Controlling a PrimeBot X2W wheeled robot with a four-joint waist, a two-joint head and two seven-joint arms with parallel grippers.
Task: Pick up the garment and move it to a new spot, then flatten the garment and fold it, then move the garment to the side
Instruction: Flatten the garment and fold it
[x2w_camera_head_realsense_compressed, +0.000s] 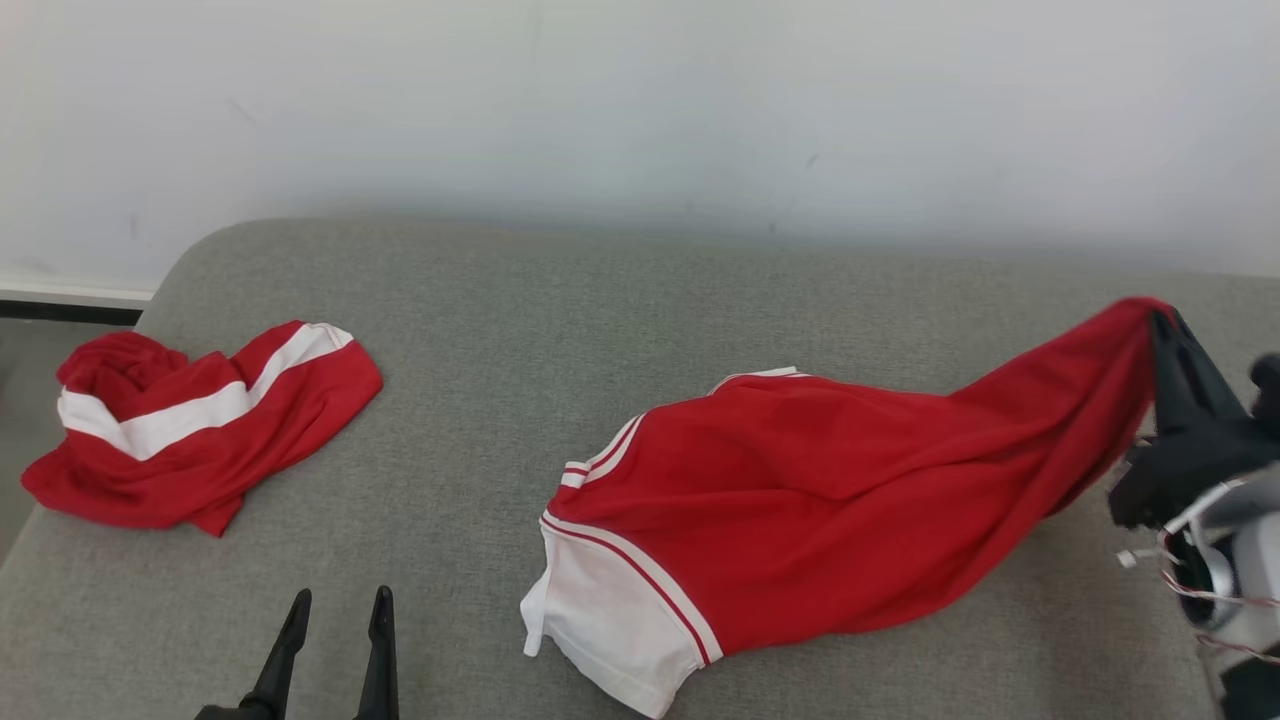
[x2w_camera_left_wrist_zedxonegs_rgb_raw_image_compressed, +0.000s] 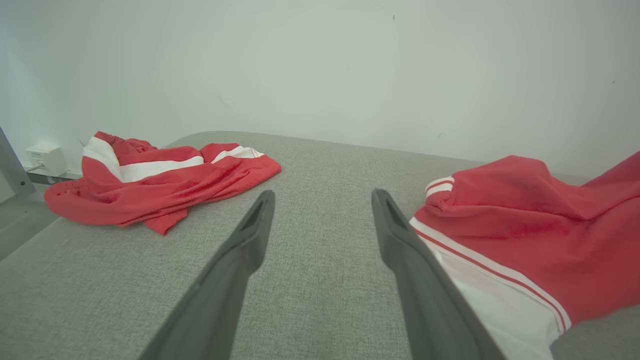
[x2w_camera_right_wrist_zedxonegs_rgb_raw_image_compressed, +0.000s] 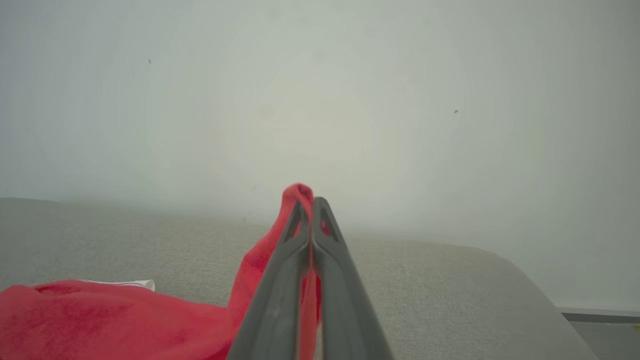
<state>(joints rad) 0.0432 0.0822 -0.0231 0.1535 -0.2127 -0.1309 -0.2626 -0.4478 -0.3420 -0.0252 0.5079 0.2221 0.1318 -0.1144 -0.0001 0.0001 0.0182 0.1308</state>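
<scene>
A red garment (x2w_camera_head_realsense_compressed: 820, 500) with white trim lies across the middle of the grey cushion (x2w_camera_head_realsense_compressed: 560, 330), one end lifted to the right. My right gripper (x2w_camera_head_realsense_compressed: 1165, 320) is shut on that raised end; the red cloth (x2w_camera_right_wrist_zedxonegs_rgb_raw_image_compressed: 280, 260) is pinched between its fingers (x2w_camera_right_wrist_zedxonegs_rgb_raw_image_compressed: 272, 310) and drapes down to the left. My left gripper (x2w_camera_head_realsense_compressed: 340, 610) stands open near the front edge, left of the garment's white hem (x2w_camera_left_wrist_zedxonegs_rgb_raw_image_compressed: 500, 305), with bare grey fabric between its fingers (x2w_camera_left_wrist_zedxonegs_rgb_raw_image_compressed: 240, 250).
A second red and white garment (x2w_camera_head_realsense_compressed: 190, 425) lies crumpled at the cushion's left end (x2w_camera_left_wrist_zedxonegs_rgb_raw_image_compressed: 150, 180). A pale wall (x2w_camera_head_realsense_compressed: 640, 100) rises right behind the cushion. The cushion's left edge drops to the floor (x2w_camera_left_wrist_zedxonegs_rgb_raw_image_compressed: 20, 220), where a white box (x2w_camera_left_wrist_zedxonegs_rgb_raw_image_compressed: 46, 159) sits.
</scene>
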